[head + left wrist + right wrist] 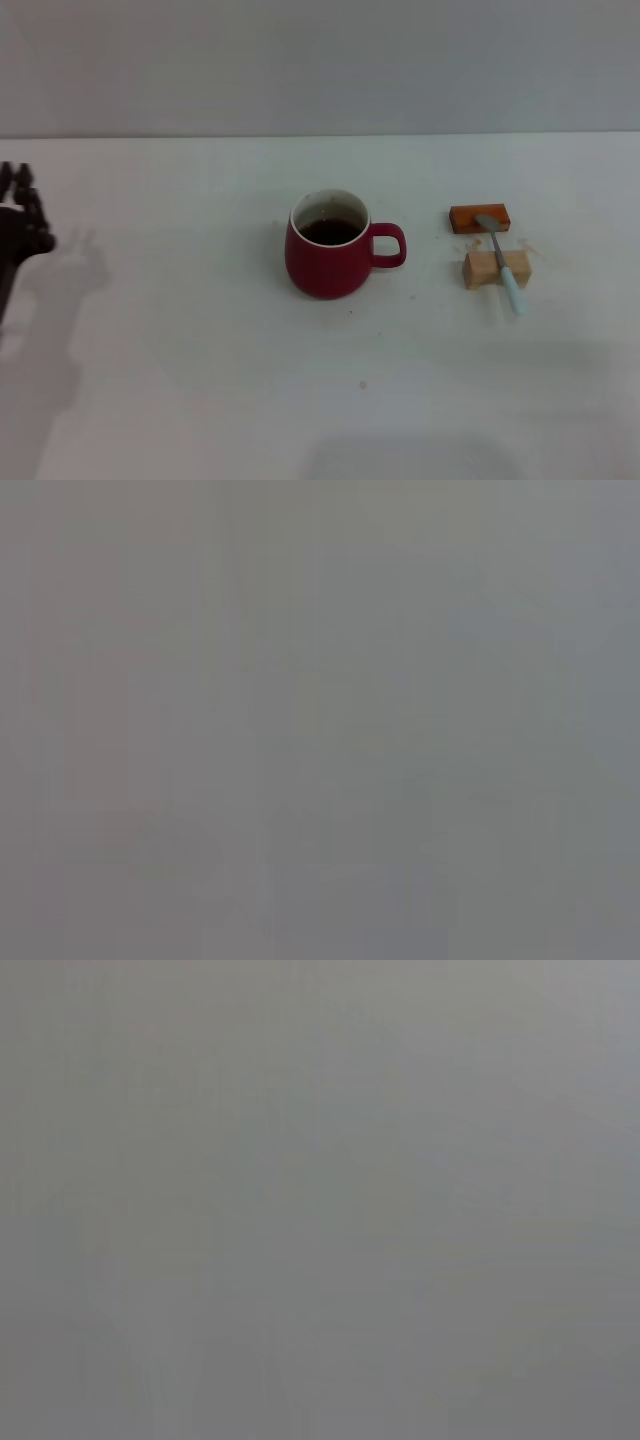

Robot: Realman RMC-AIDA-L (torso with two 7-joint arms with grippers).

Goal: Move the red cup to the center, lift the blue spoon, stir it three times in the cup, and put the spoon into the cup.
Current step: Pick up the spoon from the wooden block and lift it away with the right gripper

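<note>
squat red cup point(327, 258), dark liquid inside, handle toward blue spoon point(503, 262); left gripper point(22, 215) state unclear.

My head camera looks forward and down from fairly near at the white table point(200, 400) with the red cup point(327, 258) mid-frame, while both my wrist cameras show only featureless grey, sharing nothing recognisable with it
</note>
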